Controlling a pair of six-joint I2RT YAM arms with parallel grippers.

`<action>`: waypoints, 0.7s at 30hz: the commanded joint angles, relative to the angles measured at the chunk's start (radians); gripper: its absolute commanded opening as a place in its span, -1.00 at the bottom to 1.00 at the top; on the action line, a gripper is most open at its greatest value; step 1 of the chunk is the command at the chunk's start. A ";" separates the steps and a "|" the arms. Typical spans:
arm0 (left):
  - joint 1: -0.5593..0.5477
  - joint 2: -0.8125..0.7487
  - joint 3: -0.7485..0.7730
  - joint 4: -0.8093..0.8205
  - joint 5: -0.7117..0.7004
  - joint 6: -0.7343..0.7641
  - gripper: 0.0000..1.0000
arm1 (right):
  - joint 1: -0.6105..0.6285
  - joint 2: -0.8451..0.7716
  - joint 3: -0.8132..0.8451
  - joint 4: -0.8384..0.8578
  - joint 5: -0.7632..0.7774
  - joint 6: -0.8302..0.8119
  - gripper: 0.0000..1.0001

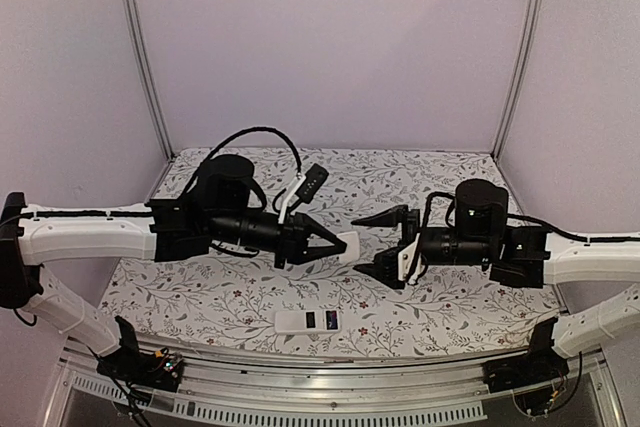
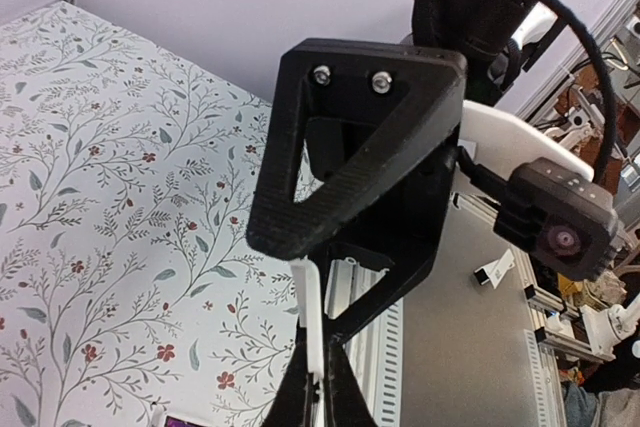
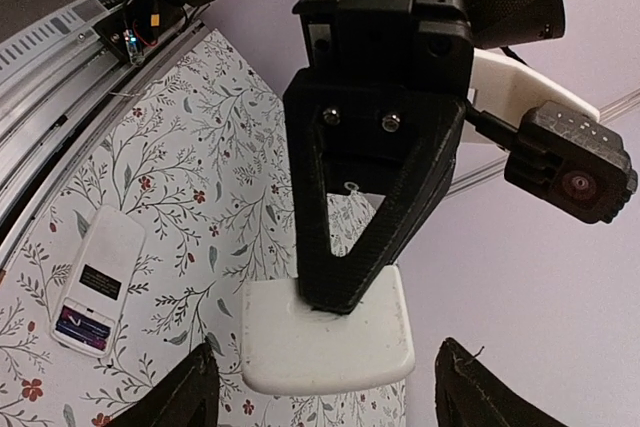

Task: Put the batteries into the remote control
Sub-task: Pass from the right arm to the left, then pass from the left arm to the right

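The remote control (image 1: 308,321) lies flat on the floral cloth near the front edge, white back up; it also shows in the right wrist view (image 3: 95,282). Its open end shows a dark purple-blue patch (image 3: 82,327); I cannot tell whether that is the batteries, and none lie loose. My left gripper (image 1: 340,244) is shut on a thin white plate (image 3: 325,337), held in the air and seen edge-on in the left wrist view (image 2: 312,317). My right gripper (image 1: 358,247) is open, its fingers (image 3: 195,392) on either side of the plate's free end, not touching it.
The floral cloth (image 1: 450,297) covers the table. A metal rail (image 1: 330,387) runs along the front edge, with the arm bases at both corners. Purple walls and two metal posts (image 1: 145,57) close in the back and sides.
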 commanded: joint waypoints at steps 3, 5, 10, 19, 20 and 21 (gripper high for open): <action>0.017 0.018 0.018 -0.006 0.010 -0.007 -1.00 | 0.018 0.029 0.020 0.068 0.020 -0.030 0.14; 0.017 0.024 0.020 -0.012 0.013 -0.010 -1.00 | 0.020 0.029 0.018 0.076 0.016 -0.030 0.02; 0.018 0.023 0.012 -0.005 0.015 -0.012 -1.00 | 0.021 0.027 0.011 0.085 0.020 -0.022 -0.22; 0.023 0.030 0.015 -0.010 0.030 -0.001 -0.71 | 0.023 0.012 0.001 0.085 0.044 0.012 -0.55; 0.023 0.028 0.015 -0.017 0.023 0.008 -0.26 | 0.023 0.014 0.002 0.079 0.049 0.022 -0.58; 0.023 0.025 0.016 -0.032 0.010 0.026 0.13 | 0.023 0.015 0.003 0.070 0.054 0.042 -0.59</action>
